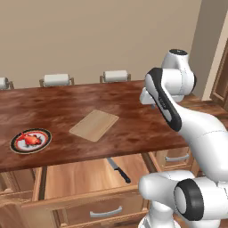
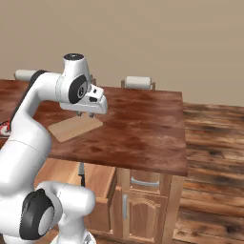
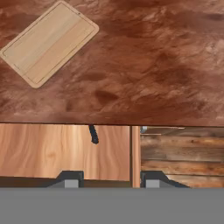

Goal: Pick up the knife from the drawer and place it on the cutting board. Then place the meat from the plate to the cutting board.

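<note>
Light-brown wood first: the drawer (image 1: pixel 84 178) is pulled out toward you under the table's near edge, so its floor is exposed for a top-down reach.

The knife (image 1: pixel 119 170) lies flat on that floor, right of centre. Long axis runs near-to-far, slightly diagonal: black handle toward the near right, blade pointing far-left and partly tucked under the table lip. In the hand view you see just the dark handle (image 3: pixel 93 134) below the table edge.

Your gripper (image 2: pixel 86 114) hangs above the table (image 1: pixel 133 124), near its near edge, well apart from the knife. Fingers (image 3: pixel 70 179) stand parted with nothing between them, so it's released and empty. My read: it's staged high to clear the tabletop before dropping into the drawer. You'd want to grab at the handle, since the blade end is shadowed by the overhang.

Further in, the cutting board (image 1: pixel 94 125) sits flat mid-table, turned diagonally, bare. That's your drop target for both items.

The plate (image 1: pixel 30 141) is at the left, near the table's near edge, with the meat (image 1: pixel 31 140) on it. Well apart from the board, untouched.

Far side: chair backs (image 1: pixel 56 79) along the table.

Judgement: step one, knife pick not yet begun.
</note>
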